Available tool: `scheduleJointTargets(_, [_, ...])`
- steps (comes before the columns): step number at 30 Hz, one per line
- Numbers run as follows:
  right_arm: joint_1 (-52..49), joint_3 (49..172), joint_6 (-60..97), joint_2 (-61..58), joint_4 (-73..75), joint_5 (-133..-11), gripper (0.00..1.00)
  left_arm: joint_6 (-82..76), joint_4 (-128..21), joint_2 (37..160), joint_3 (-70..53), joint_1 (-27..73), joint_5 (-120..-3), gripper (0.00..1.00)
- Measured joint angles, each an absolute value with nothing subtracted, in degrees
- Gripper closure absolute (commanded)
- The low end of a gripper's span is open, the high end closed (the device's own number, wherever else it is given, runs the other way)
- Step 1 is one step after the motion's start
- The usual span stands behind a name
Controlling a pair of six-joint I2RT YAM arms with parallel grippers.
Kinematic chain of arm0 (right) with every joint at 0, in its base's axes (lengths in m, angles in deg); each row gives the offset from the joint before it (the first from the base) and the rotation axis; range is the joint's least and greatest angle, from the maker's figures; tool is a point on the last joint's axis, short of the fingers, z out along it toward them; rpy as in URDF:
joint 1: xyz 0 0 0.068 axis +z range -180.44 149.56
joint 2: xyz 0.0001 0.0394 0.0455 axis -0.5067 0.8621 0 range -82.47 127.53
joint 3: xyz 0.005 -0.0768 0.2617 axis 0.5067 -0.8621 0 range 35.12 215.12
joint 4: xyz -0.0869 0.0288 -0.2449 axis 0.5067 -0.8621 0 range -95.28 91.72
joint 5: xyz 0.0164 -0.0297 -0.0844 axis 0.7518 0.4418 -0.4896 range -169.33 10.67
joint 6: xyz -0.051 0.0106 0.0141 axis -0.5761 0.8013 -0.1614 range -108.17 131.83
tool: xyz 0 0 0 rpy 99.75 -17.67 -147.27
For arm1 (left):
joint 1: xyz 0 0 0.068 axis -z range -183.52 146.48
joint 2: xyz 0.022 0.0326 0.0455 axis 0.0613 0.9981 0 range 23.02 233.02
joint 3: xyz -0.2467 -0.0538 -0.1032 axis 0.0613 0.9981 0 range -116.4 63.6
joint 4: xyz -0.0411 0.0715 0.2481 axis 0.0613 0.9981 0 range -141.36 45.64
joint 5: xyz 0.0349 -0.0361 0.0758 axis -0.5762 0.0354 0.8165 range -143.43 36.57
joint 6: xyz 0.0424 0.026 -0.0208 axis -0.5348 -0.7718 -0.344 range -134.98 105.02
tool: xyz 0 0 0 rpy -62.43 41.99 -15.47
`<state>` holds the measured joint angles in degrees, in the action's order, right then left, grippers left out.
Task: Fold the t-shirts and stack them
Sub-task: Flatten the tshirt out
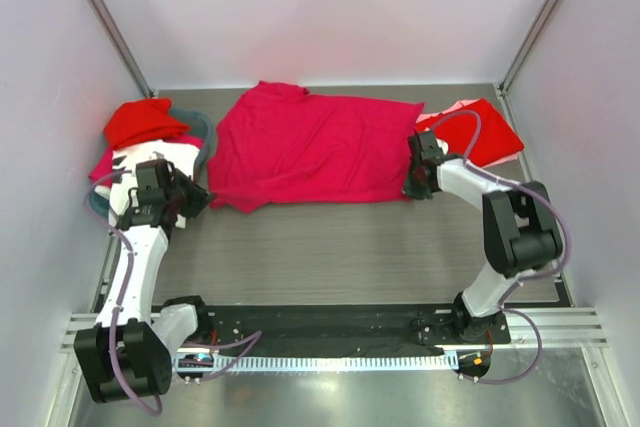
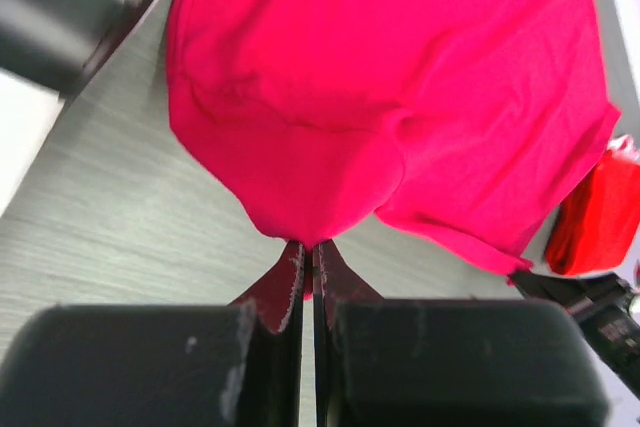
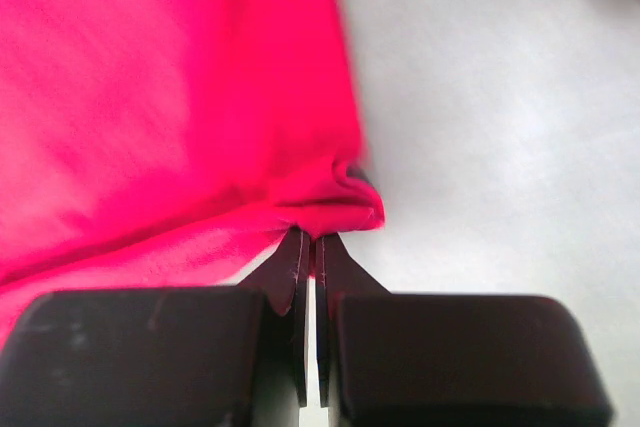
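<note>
Pinching 1 pink tee (image 1: 310,147) | L gripper (image 2: 308,255) clenched on it | R gripper (image 3: 310,247) clenched on it

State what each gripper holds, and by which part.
Both pinch the magenta t-shirt: the left gripper at its near-left edge, the right gripper at its near-right corner.
</note>
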<state>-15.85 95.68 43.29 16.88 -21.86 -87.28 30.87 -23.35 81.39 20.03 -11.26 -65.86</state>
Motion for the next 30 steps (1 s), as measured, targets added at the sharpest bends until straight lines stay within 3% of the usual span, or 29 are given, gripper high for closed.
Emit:
scheduleJointTargets(12, [-16.2, 72.2, 47.2, -8.8, -25.6, -88.5, 0.99, 29.9, -16.1, 74.5, 25.1, -8.0, -69.4, 1.00])
scheduleJointTargets(20, [-15.8, 67.4, 51.8, -22.2, -31.1, -85.8, 0.99, 34.8, -9.5, 63.3, 28.6, -7.6, -68.7, 1.00])
scheduleJointTargets(25, [-15.5, 67.4, 53.0, -22.6, -32.3, -85.0, 0.99, 38.0, -6.5, 58.5, 29.9, -7.6, -67.4, 1.00])
scheduleJointTargets(30, [-15.5, 68.3, 53.0, -20.6, -33.1, -85.0, 0.99, 38.1, -6.4, 63.2, 29.4, -7.6, -66.7, 1.00])
